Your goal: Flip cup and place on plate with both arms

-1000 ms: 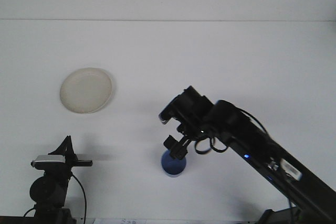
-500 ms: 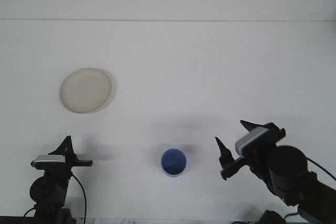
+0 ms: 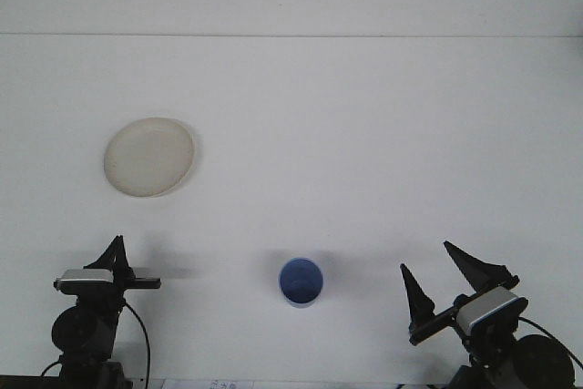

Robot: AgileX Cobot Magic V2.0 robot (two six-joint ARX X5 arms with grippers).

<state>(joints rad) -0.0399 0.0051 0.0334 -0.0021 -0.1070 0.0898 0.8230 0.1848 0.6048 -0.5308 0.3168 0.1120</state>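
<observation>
The white desk [image 3: 364, 134] carries a cream plate [image 3: 148, 156] far beyond the left tool [image 3: 117, 261], which is closed. The right tool [image 3: 446, 284] gapes wide, empty. The blue cup [image 3: 301, 281] stands mouth-up, left of it.

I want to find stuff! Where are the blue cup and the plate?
blue cup [image 3: 301, 281]: front view, on its open inside.
plate [image 3: 148, 156]: front view, on its bare middle.

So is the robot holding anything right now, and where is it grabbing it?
Nothing is held. The blue cup stands alone on the table, mouth up. The right end effector is open beside it, not touching, and the left end effector holds nothing either.
</observation>
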